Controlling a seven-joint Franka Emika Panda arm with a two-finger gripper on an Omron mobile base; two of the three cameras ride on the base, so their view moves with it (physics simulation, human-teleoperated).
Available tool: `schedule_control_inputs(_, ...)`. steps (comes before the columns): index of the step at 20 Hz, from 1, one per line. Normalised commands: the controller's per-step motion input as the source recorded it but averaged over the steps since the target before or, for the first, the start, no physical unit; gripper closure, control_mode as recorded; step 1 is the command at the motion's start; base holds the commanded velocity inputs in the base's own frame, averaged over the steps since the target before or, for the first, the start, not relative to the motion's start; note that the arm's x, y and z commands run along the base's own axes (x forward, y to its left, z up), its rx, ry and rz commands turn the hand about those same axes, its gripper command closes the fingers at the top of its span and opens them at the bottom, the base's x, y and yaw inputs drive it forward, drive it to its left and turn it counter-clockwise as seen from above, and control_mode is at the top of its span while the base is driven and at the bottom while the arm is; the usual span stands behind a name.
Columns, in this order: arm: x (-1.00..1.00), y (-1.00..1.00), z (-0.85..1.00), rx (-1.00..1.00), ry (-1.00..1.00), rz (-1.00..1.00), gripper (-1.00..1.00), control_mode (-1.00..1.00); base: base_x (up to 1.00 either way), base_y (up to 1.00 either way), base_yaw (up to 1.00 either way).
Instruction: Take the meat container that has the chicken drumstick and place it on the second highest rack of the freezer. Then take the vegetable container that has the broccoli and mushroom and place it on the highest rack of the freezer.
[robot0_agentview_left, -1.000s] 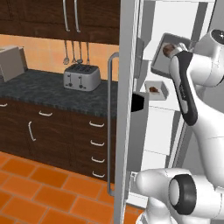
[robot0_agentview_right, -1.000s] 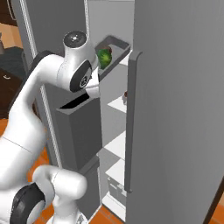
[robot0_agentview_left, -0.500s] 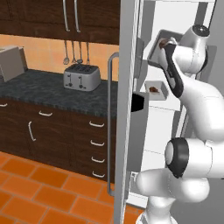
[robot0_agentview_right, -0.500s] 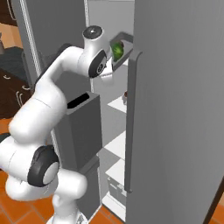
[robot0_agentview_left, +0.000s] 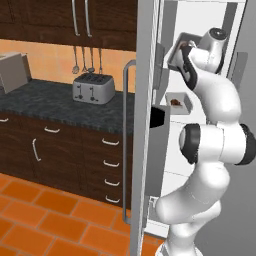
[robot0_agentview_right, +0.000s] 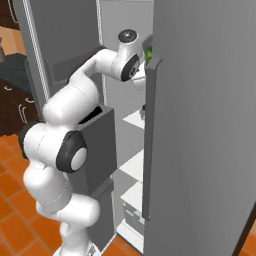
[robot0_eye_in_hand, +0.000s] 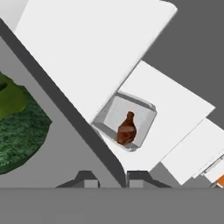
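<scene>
**Vegetable container at the top rack, release pending**

While the meat container (robot0_eye_in_hand: 127, 124) with the chicken drumstick (robot0_eye_in_hand: 127, 129) already sits on a white freezer shelf at centre frame of the hand view, you are on the second step. The hand (robot0_eye_in_hand: 111, 177) is closed on the vegetable container's wall (robot0_eye_in_hand: 65, 109), broccoli (robot0_eye_in_hand: 19, 127) at left. Next, judge the tray seated on the highest rack, then release. The left base view shows the tray (robot0_agentview_left: 179, 50) tilted, upper right; the right base view shows green (robot0_agentview_right: 148, 52) beside the door edge.

Veg container (robot0_eye_in_hand: 65, 131) wall blocks pincer (robot0_eye_in_hand: 111, 177); shelves (robot0_eye_in_hand: 175, 127) beyond open.
</scene>
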Motion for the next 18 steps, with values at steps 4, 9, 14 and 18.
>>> schedule_control_inputs(4,0.84,-0.29,-0.1,-0.02,0.02,0.0,1.0,-1.0,0.0,0.0,0.0)
schedule_control_inputs(9,0.64,-0.38,-0.01,0.0,0.0,0.02,1.0,-1.0,0.0,0.0,0.0)
schedule_control_inputs(14,0.34,-0.31,-0.04,0.0,0.01,0.03,-1.0,-1.0,0.0,0.0,0.0)
schedule_control_inputs(18,-0.68,0.0,-0.47,-0.13,-0.24,0.01,-1.0,-1.0,0.0,0.0,0.0)
